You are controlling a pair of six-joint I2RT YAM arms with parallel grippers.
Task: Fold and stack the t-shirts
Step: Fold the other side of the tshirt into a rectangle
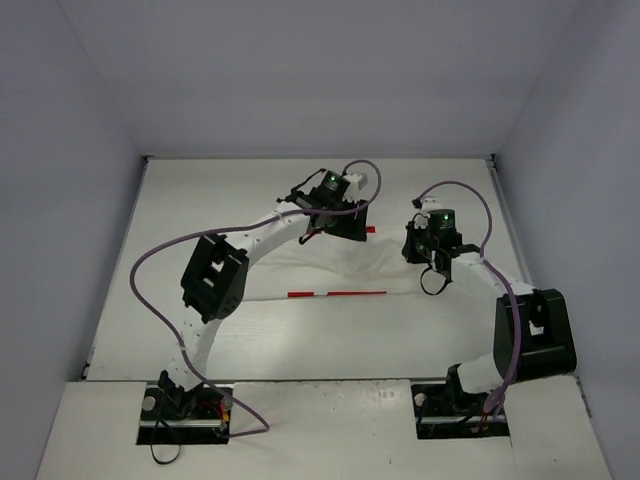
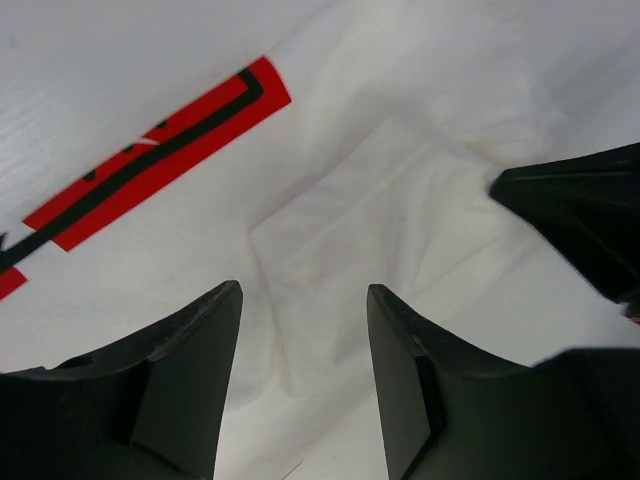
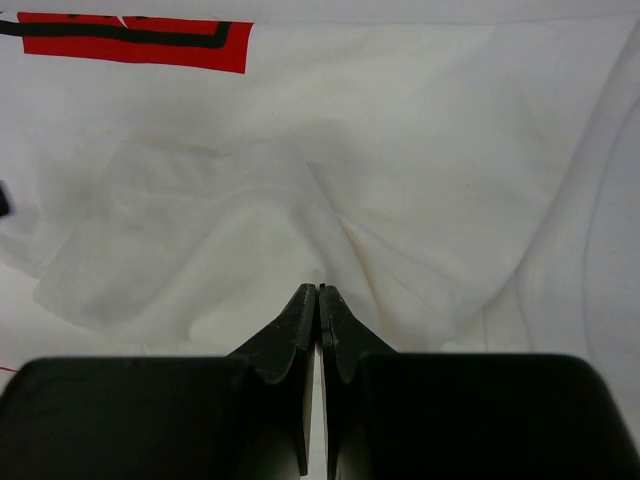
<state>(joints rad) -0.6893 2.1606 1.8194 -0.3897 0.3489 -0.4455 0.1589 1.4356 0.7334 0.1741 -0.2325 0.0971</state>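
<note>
The t-shirt (image 1: 345, 268) lay rumpled in a band on the table (image 1: 250, 200), with its red print (image 1: 336, 294) peeking out along the near fold. The left gripper (image 2: 300, 320) hovered over white cloth just beside the print, jaws spread and empty. The right gripper (image 3: 318, 292) sat low over cloth near the print, jaws pressed together with no fabric visibly caught. It looked light, limp and floppy, best pinched at a hem or sleeve edge.

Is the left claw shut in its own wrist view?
No, the left claw stands open, with the white t-shirt showing through the gap.
</note>
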